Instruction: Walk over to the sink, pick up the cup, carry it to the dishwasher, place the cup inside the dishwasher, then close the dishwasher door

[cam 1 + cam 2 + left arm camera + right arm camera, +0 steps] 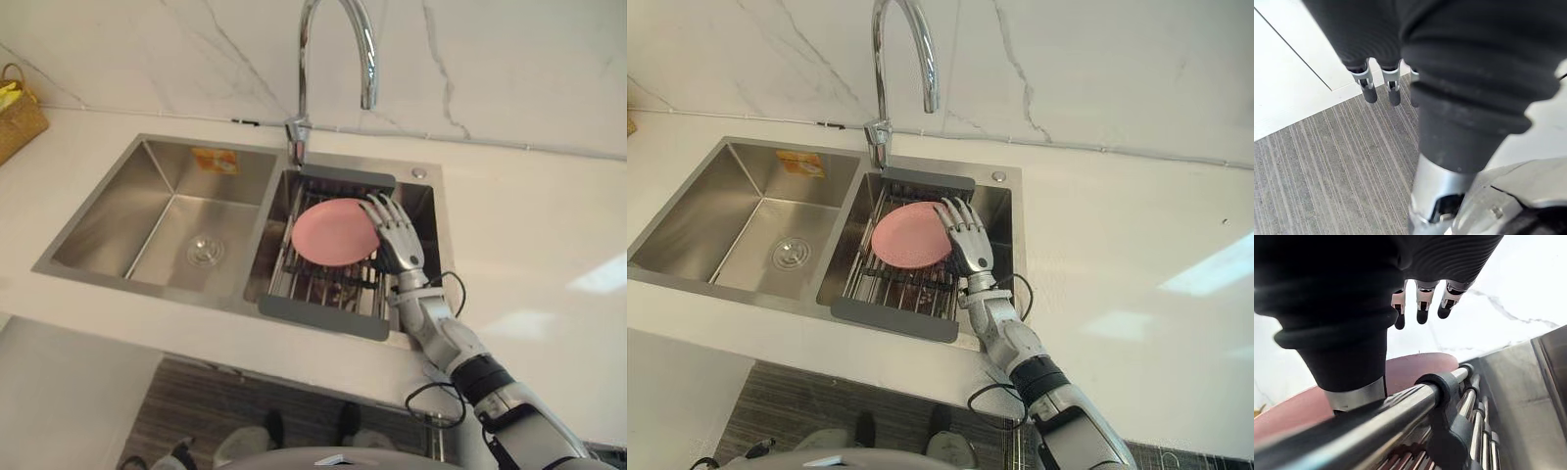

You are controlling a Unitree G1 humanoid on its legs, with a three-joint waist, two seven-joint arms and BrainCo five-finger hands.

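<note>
- A woven basket [18,122] sits far left on the white counter [529,245].
- The left hand [1369,88] hangs over a striped floor [1327,171]. Its fingers are straight and a little apart, holding nothing.
- The sink [147,186] has two bowls, with a shiny tap [368,78] at the far side between them.
- A wire rack [323,317] sits in the right bowl.
- A pink plate [333,232] lies on the rack, flat face up. It is round, so it has no long side.
- The right hand [397,240] is at the plate's right edge, fingers straight and spread. I cannot tell if they touch.
</note>
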